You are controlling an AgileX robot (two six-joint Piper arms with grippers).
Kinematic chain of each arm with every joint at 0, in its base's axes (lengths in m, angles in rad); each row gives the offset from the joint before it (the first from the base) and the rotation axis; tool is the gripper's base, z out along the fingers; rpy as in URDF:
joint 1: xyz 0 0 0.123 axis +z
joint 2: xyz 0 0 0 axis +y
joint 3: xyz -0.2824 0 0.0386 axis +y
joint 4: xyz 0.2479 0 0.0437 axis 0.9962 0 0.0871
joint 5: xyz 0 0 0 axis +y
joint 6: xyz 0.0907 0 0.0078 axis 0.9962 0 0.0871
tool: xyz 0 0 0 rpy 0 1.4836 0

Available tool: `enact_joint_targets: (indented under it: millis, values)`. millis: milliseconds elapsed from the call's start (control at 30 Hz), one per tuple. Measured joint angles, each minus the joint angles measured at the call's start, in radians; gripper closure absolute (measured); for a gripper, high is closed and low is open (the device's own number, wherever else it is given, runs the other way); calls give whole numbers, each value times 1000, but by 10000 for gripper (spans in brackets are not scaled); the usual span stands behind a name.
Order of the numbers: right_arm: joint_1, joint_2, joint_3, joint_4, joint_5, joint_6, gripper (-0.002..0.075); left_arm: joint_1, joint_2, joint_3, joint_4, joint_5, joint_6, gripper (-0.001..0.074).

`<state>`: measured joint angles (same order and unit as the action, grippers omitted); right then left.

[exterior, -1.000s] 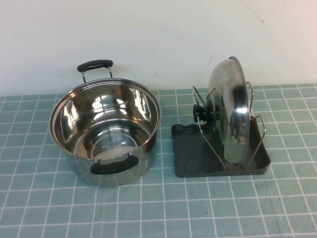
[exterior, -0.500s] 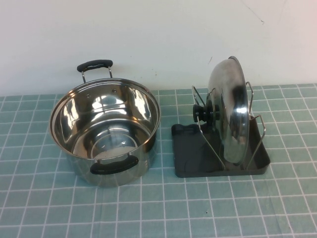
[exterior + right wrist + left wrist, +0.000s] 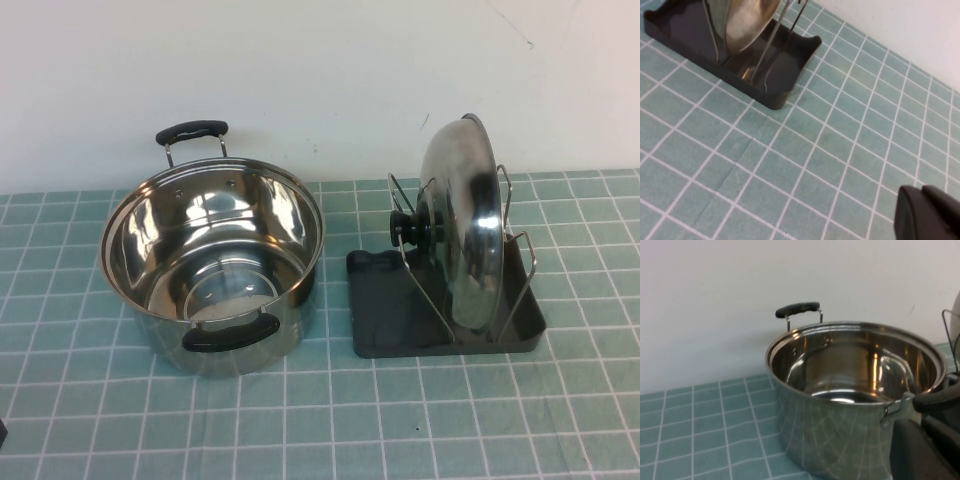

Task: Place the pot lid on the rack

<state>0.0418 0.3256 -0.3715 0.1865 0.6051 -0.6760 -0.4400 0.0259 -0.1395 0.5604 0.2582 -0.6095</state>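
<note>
The steel pot lid (image 3: 465, 220) stands on edge in the wire loops of the dark grey rack (image 3: 385, 300), right of centre, its black knob (image 3: 408, 228) facing the pot. No gripper touches it. In the right wrist view the lid's lower part (image 3: 747, 20) sits between the wires over the rack (image 3: 685, 35). My right gripper (image 3: 921, 192) is shut and empty, high over the tiled mat, well away from the rack. My left gripper (image 3: 922, 427) is shut and empty, well away from the pot's near black handle (image 3: 940, 400). A dark bit of it shows at the high view's lower left edge (image 3: 2, 430).
The open two-handled steel pot (image 3: 160, 340) stands left of the rack, with nothing in it, and fills the left wrist view (image 3: 830, 430). A white wall runs along the back. Green tiled mat (image 3: 400, 420) covers the table in front of the pot and rack.
A dark bit of the left gripper has come into the lower left edge of the high view. The lid, rack and pot have not moved.
</note>
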Motion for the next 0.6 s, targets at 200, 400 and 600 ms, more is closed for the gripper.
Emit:
enact_joint_targets:
  millis: [200,400,600]
  values:
    - [0,0,0,6,6,2,726,0,-2,0,-7,-57,-10,736]
    - [0,0,0,6,6,3,726,0,-2,0,-8,-58,-16,737]
    - [0,0,0,6,6,3,726,0,-8,7,-8,-64,-20,737]
